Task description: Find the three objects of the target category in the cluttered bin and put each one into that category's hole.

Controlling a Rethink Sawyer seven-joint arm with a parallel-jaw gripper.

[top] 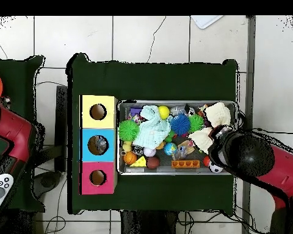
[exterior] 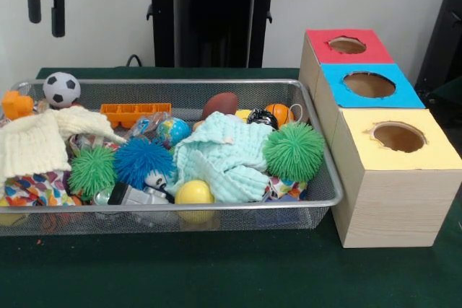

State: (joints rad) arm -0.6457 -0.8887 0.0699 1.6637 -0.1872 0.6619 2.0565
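Item: sorting station, search step, as I judge it, with nothing in hand. My gripper [exterior: 45, 6] hangs at the upper left of the front view, high above the left end of the cluttered bin [exterior: 216, 84]; its two dark fingers [exterior: 58, 9] stand slightly apart and hold nothing. The bin, a silver wire-mesh basket, fills the left and centre of that view on the green table [exterior: 216, 272]. Contents logged: soccer ball [exterior: 61, 89] at upper left, cream cloth [exterior: 40, 138], orange tray [exterior: 135, 112], brown football [exterior: 220, 104], globe ball [exterior: 172, 132], orange ball [exterior: 277, 113], green spiky ball [exterior: 293, 151] at right, blue spiky ball [exterior: 143, 161], second green spiky ball [exterior: 92, 172], mint cloth [exterior: 224, 160] at centre, yellow ball [exterior: 194, 193] at the front rim. Right of the bin stands a row of boxes: red-topped box [exterior: 345, 46], blue-topped box [exterior: 368, 84], yellow-topped box [exterior: 398, 138], each with one round hole. Overhead, the arm [top: 259, 159] lies over the bin's right end. Next move, in my estimate: descend onto an exposed target piece, clear of the cloths, which may hide others. Which category is wanted I cannot tell. Writing, brands, labels: none legible.
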